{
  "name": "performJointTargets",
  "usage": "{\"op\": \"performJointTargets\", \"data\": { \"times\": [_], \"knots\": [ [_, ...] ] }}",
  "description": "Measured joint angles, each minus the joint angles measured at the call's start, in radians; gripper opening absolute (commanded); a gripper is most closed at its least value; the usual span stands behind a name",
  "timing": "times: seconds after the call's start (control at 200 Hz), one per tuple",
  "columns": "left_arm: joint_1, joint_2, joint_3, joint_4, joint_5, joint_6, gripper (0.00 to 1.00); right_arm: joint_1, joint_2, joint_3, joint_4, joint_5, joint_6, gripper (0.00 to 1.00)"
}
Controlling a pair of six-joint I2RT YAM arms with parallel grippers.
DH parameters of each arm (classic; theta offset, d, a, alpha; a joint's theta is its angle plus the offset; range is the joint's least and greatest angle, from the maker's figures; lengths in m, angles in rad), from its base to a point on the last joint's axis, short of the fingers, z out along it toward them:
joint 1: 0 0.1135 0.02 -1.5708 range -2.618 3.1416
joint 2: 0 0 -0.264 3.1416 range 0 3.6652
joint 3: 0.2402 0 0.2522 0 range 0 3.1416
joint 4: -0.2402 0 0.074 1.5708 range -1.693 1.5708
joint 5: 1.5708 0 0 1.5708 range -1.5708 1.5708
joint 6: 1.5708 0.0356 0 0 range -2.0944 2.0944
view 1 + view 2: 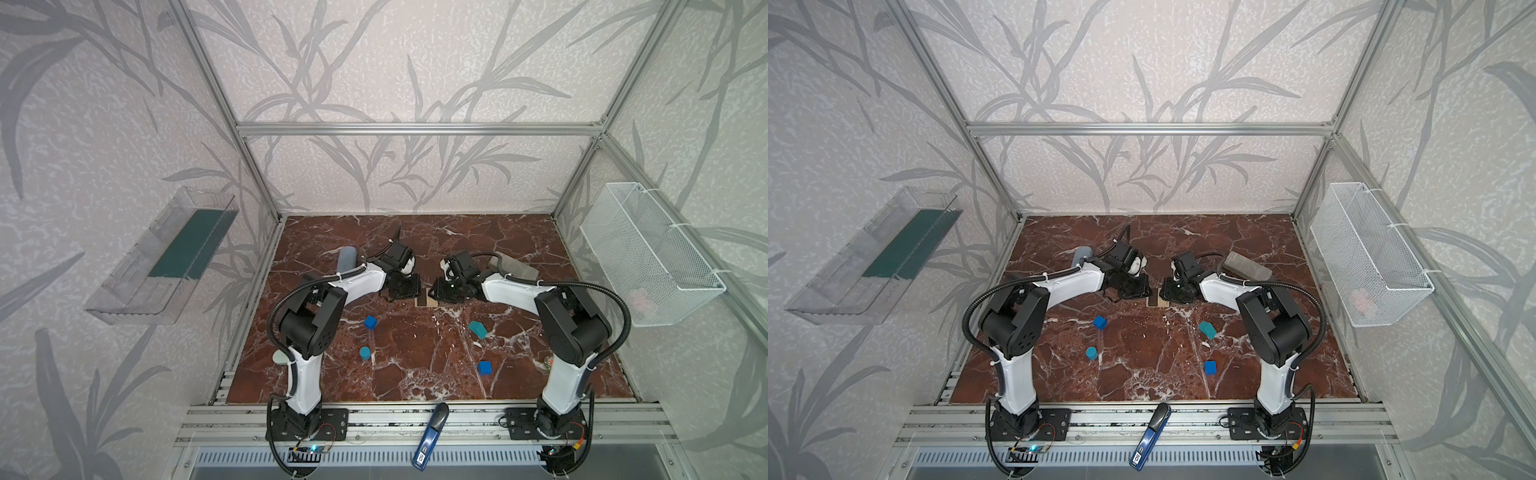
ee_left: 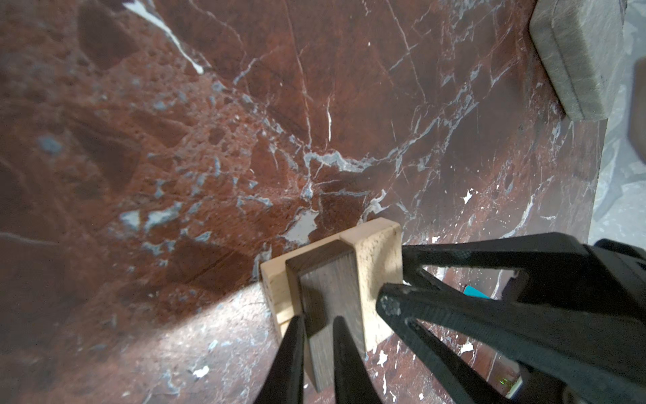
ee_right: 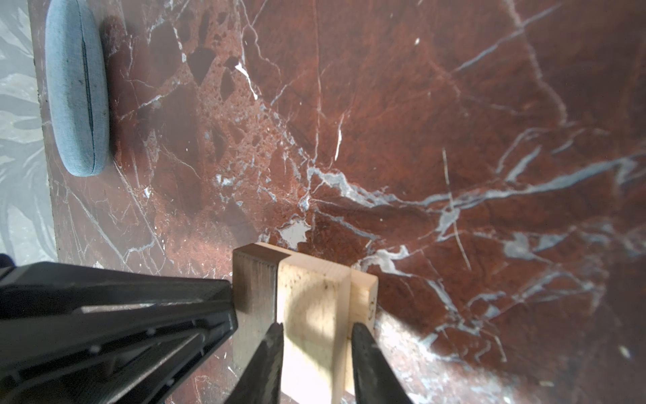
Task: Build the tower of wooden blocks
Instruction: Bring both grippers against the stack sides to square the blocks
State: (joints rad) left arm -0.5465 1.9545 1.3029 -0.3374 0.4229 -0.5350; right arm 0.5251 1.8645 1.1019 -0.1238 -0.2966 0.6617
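Red-brown marble tabletop point(image 1: 415, 353). Tower point(image 1: 424, 301) so far, centre-far: dark brown bar point(image 2: 327, 276) and pale bar point(image 3: 314, 290) side by side, touching, on two lower pale bars point(image 2: 274, 286). Right gripper point(image 3: 318, 328) straddles the pale bar. Left gripper point(image 2: 317, 320) fingers sit close together at the dark brown bar; can't tell if clamped. Blue cubes point(image 1: 370, 322) point(image 1: 484, 367), blue cylinder point(image 1: 365, 353) and teal house piece point(image 1: 478, 329) lie loose, nearer.

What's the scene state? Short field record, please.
top layer: dark brown bar and pale bar side by side on lower pale bars
left gripper: over dark brown bar, grip unclear
right gripper: straddles pale bar, grip unclear
loose: left blue cube, right blue cube, blue cylinder, teal house block
clutter: grey-blue case, grey brick
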Motion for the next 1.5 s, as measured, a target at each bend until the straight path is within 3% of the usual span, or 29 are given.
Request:
{"op": "performJointTargets", "data": {
  "times": [0.605,1.499],
  "knots": [
    [0.000,-0.003,0.000,-0.016,-0.014,0.000,0.19,0.000,0.000,-0.005,0.008,0.000,0.001,0.36],
    [-0.001,-0.023,0.000,-0.027,-0.026,0.000,0.19,0.000,0.000,-0.006,0.008,-0.001,0.003,0.28]
  ]
}}
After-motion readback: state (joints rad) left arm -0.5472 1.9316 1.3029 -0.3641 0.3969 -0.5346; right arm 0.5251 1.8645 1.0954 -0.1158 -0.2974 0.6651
